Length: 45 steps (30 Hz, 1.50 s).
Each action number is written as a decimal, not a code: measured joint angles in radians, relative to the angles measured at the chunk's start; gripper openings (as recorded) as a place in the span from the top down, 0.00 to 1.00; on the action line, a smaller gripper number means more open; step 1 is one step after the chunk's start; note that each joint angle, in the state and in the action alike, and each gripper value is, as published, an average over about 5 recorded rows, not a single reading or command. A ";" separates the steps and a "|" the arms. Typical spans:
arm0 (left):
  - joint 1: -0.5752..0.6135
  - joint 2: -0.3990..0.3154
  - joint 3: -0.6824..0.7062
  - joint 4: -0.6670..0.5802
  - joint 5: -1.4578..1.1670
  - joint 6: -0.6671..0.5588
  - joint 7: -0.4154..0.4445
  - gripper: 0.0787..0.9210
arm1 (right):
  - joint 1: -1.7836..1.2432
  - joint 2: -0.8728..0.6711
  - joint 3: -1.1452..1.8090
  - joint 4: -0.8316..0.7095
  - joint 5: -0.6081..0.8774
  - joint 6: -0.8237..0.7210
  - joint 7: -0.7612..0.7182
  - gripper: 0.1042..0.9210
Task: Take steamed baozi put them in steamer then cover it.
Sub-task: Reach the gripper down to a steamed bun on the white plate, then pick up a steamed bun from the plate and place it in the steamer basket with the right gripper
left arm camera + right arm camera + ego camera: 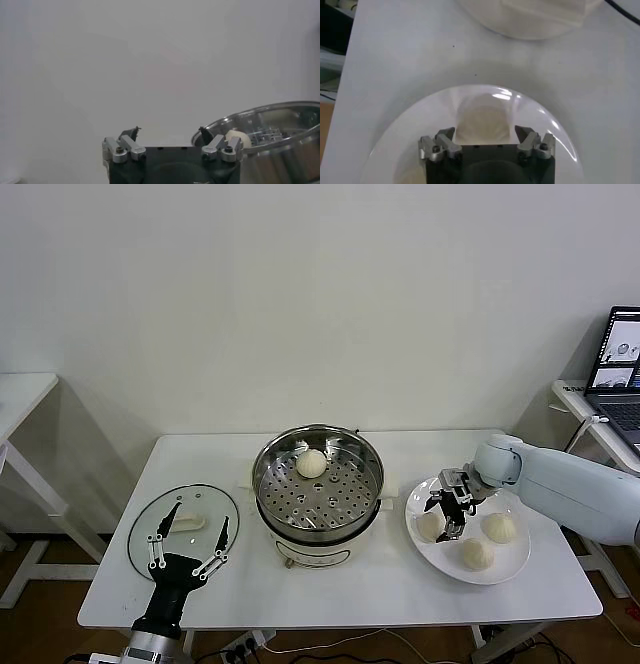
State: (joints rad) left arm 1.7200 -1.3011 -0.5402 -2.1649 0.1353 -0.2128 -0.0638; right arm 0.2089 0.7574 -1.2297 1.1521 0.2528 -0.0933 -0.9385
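The steamer (318, 484) stands mid-table with one baozi (311, 463) on its perforated tray. Three more baozi lie on a white plate (517, 556) to the right. My right gripper (448, 519) is open and down over the plate's left baozi (430, 527). In the right wrist view the gripper (485, 132) has its jaws on either side of this baozi (482, 117), not closed on it. The glass cover (205, 502) lies flat at the left. My left gripper (195, 529) is open and empty over its near edge.
The left wrist view shows the steamer's rim (270, 117) and the baozi inside (237, 139) beyond the open left gripper (169, 132). The steamer's white base (530, 20) lies just left of the plate (410, 125). A side table with a laptop (620, 364) stands at the far right.
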 measured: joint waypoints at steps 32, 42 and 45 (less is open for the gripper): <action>-0.020 0.010 0.015 -0.022 -0.006 0.007 -0.004 0.12 | 0.514 0.200 -0.117 0.078 0.166 0.009 -0.333 0.36; -0.026 0.009 0.012 -0.027 -0.017 0.003 -0.005 0.12 | 0.575 0.411 -0.196 0.096 0.293 -0.039 -0.308 0.39; -0.028 0.009 0.009 -0.027 -0.021 0.002 -0.005 0.12 | 0.568 0.471 -0.214 0.084 0.310 -0.055 -0.286 0.39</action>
State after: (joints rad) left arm 1.6924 -1.2924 -0.5308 -2.1921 0.1146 -0.2112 -0.0686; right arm 0.7773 1.2283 -1.4438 1.2365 0.5629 -0.1487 -1.2243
